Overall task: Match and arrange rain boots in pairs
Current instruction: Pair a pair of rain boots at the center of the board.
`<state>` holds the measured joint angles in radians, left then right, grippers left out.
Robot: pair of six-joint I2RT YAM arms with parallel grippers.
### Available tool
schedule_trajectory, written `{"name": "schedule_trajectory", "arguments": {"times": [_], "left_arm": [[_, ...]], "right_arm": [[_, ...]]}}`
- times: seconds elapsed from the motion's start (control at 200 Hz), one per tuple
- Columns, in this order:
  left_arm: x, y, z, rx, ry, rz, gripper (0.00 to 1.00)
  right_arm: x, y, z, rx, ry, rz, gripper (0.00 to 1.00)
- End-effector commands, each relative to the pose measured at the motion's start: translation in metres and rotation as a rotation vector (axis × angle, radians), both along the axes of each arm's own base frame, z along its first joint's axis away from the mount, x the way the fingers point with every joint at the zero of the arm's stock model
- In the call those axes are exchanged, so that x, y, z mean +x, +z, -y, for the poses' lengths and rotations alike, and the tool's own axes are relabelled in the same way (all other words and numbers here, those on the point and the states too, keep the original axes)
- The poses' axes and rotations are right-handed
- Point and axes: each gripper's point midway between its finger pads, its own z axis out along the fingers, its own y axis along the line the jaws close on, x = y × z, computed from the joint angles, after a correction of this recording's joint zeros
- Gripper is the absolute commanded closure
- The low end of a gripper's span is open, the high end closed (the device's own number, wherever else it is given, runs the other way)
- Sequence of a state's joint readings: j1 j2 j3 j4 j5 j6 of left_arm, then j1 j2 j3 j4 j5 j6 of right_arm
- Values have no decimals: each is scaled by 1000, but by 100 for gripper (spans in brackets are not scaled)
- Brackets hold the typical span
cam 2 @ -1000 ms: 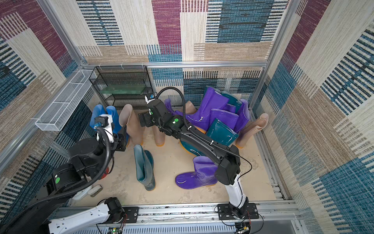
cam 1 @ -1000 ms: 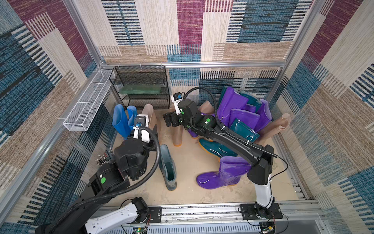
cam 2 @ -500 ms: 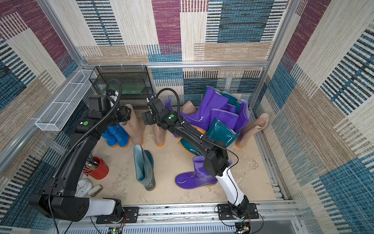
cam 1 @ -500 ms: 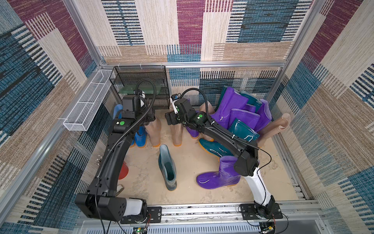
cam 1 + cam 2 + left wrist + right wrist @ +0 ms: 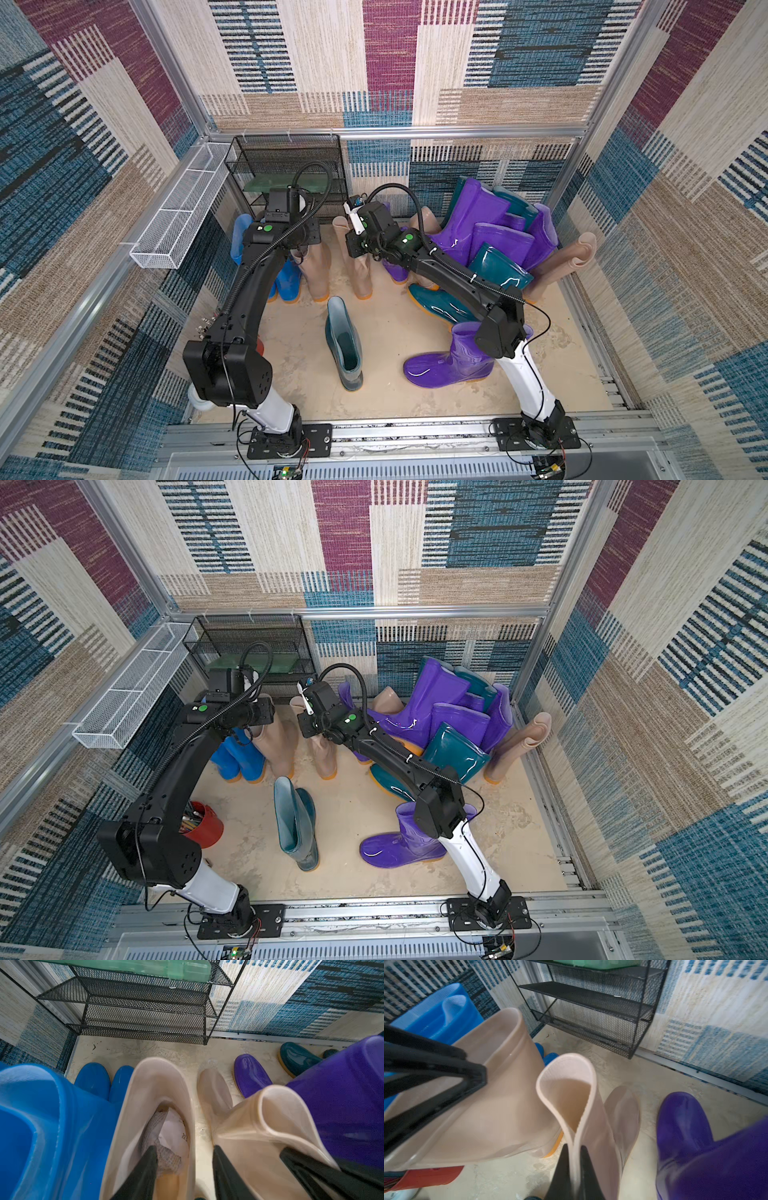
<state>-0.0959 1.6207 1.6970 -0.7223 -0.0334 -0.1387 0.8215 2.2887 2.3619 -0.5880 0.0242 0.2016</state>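
The right pincer is pinching the rim of a beige boot while the left pincer, spread, is straddling the rim of its twin, both standing on the tabletop beside the blue pair, seemingly so they can be drawn together as a match.

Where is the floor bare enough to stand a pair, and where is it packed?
Bare floor: between the teal boot and lone purple boot; the strip from those two to the front rail; right of the purple boot to the wall. Crowded: the back-right pile, and the blue boots and beige boots back left.
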Motion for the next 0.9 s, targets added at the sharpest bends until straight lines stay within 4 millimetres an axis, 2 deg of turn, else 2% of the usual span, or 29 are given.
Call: {"name": "schedule_trajectory", "arguments": {"times": [0.0,0.09,0.235,0.356,0.421,0.471,0.521,0.586,0.641,0.746,0.896], "left_arm": [[5,0,-3,44,-21,2,67],[7,0,-5,53,-18,9,77],[6,9,-7,38,-19,53,80],[6,12,-4,24,-46,63,80],[5,13,-1,13,-63,64,77],[2,15,2,1,-74,66,72],[-1,20,4,-13,-82,71,66],[-8,32,8,-37,-90,98,58],[-16,46,11,-62,-100,133,51],[-33,70,18,-110,-123,193,46],[-58,92,30,-159,-164,252,42]], "right_arm": [[-7,24,-23,99,91,34,100],[-8,31,-32,140,112,32,100],[-8,35,-41,226,130,-8,100],[-5,21,-48,241,134,-39,100],[-4,12,-49,229,128,-51,98],[-3,8,-48,223,125,-64,90],[-4,10,-46,223,126,-72,72],[-8,19,-43,225,129,-68,59],[-11,30,-39,225,116,-56,43],[-21,55,-31,232,105,-29,29],[-40,92,-18,235,92,22,20]]}}
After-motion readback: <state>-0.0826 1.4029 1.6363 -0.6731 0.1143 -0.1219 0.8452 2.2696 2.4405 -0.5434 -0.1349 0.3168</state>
